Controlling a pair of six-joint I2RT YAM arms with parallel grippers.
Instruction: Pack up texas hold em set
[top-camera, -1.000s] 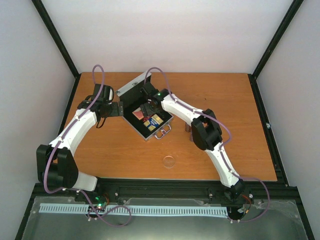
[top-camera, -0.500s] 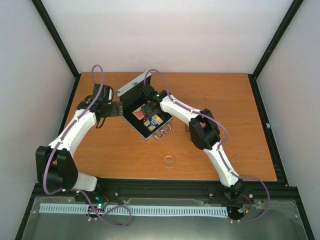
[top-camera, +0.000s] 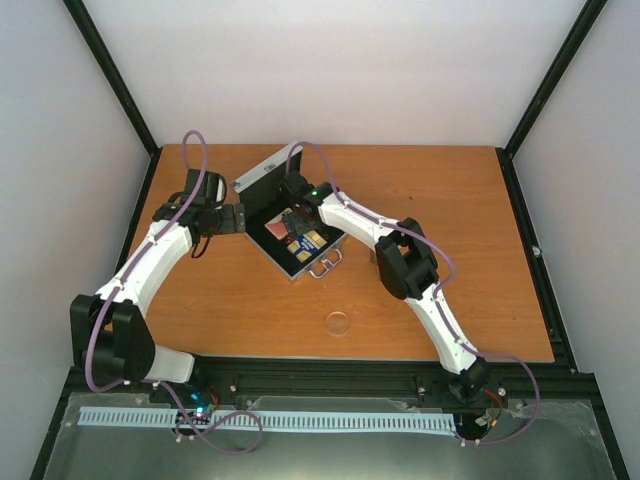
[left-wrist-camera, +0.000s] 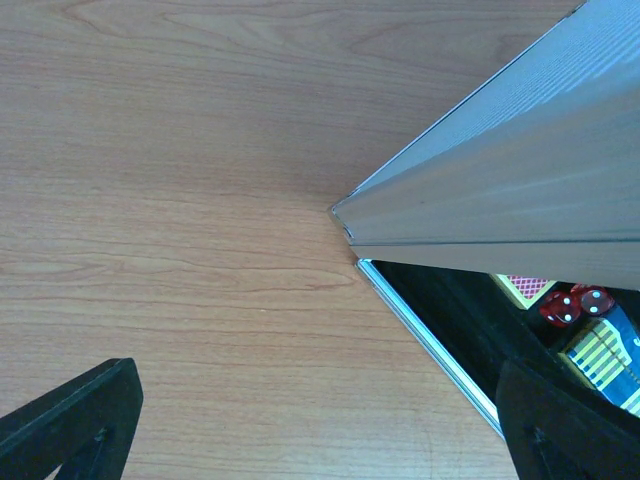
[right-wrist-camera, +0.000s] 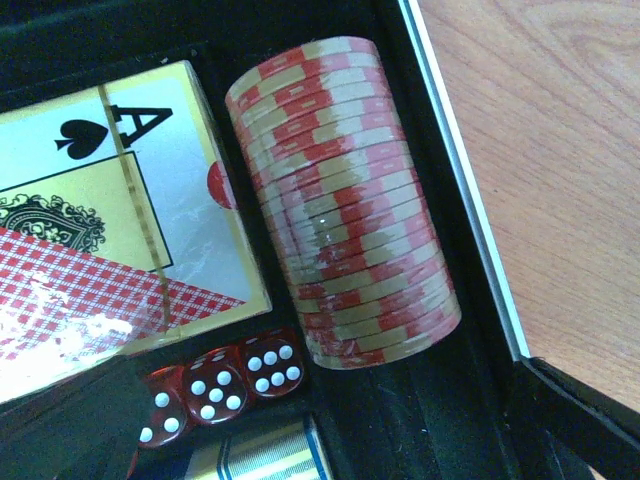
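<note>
Clear disc (top-camera: 338, 322) lies alone on counter (top-camera: 450, 200), near front edge. Beyond it, silver case (top-camera: 272, 250) sits open mid-counter, handle (top-camera: 325, 266) toward front. Right jaws wide, hanging over red-and-tan chip stack (right-wrist-camera: 345, 200), red dice (right-wrist-camera: 220, 385) and red card deck (right-wrist-camera: 110, 210) inside. Left jaws wide, straddling case's left corner. Lid (top-camera: 262, 172) raised at back.

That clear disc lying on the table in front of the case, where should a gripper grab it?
Probably by its rim, coming straight down: the clear disc lies flat on the table, so only its opposite edges offer a pinch.
</note>
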